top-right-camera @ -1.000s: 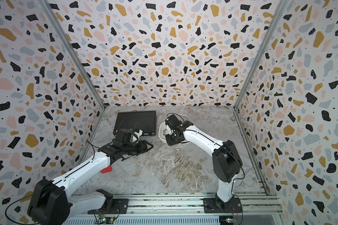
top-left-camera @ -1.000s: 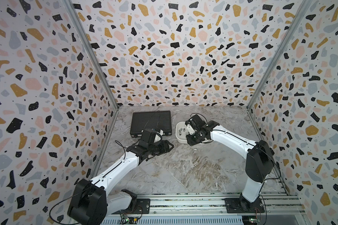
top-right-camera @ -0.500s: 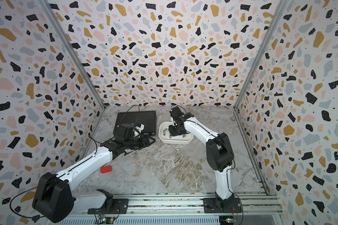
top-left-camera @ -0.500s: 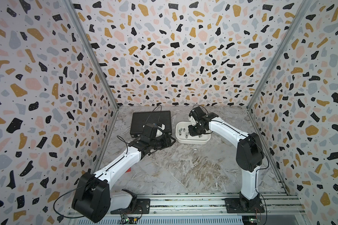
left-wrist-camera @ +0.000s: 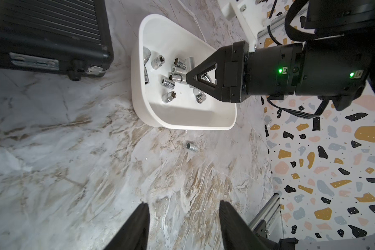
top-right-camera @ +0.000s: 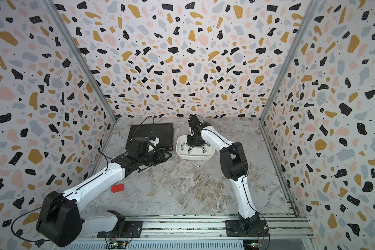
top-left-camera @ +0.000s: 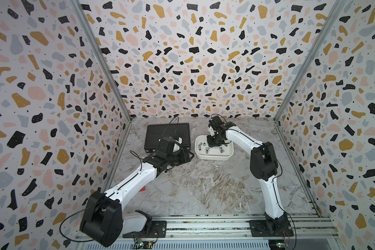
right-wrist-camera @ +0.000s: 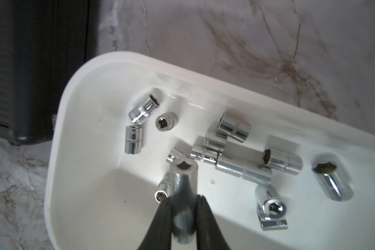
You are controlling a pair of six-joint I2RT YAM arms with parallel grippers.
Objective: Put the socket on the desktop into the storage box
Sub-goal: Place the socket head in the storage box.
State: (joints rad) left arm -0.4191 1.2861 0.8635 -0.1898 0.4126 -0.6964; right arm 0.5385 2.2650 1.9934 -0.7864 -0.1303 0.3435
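The white storage box (top-left-camera: pixel 212 157) (top-right-camera: pixel 193 158) stands on the marble desktop (top-left-camera: pixel 204 190) and holds several chrome sockets. My right gripper (right-wrist-camera: pixel 183 198) (top-left-camera: pixel 213 142) points down into the box, shut on one chrome socket (right-wrist-camera: pixel 183 186) hanging just above the others. In front of the box, one small socket (top-left-camera: pixel 216 166) (top-right-camera: pixel 197 166) (left-wrist-camera: pixel 191 147) lies loose on the desktop. My left gripper (left-wrist-camera: pixel 183 205) (top-left-camera: pixel 187 157) is open and empty, well above the desktop to the left of the box, apart from that socket.
A black ribbed case (top-left-camera: pixel 167 134) (left-wrist-camera: pixel 43 28) with metal latches lies behind the left gripper, close to the box's left side. A small red block (top-right-camera: pixel 117 188) rests by the left arm. Patterned walls close in the back and both sides.
The right gripper has swung from the box's front to above its inside, still holding its socket. The left arm has shifted slightly toward the back; its jaws stay equally wide.
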